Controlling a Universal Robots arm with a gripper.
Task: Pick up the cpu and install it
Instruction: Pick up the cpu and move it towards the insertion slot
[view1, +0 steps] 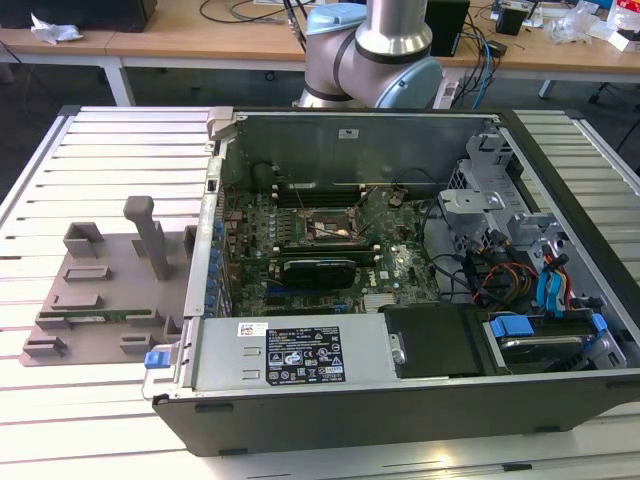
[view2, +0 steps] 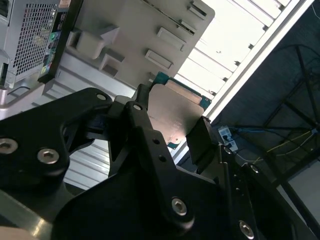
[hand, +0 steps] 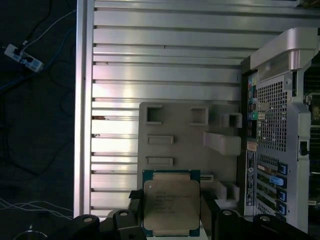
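The cpu (hand: 171, 200), a flat square chip with a silver-grey top and a green border, sits between the two black fingers of my gripper (hand: 171, 212), which is shut on its opposite edges. In the second wrist view the cpu (view2: 172, 107) shows edge-on between the fingers (view2: 141, 120). I hold it well above the grey fixture tray (hand: 185, 132) and the slatted table. The motherboard's open socket (view1: 330, 228) lies inside the computer case (view1: 400, 250).
The fixture tray (view1: 100, 290) with upright posts lies on the exterior view's left of the case. The case's rear panel (hand: 275, 130) stands beside the tray. A long black card (view1: 320, 270), cables and drive bays (view1: 540, 290) crowd the case. The table edge (hand: 82, 110) drops to a cabled floor.
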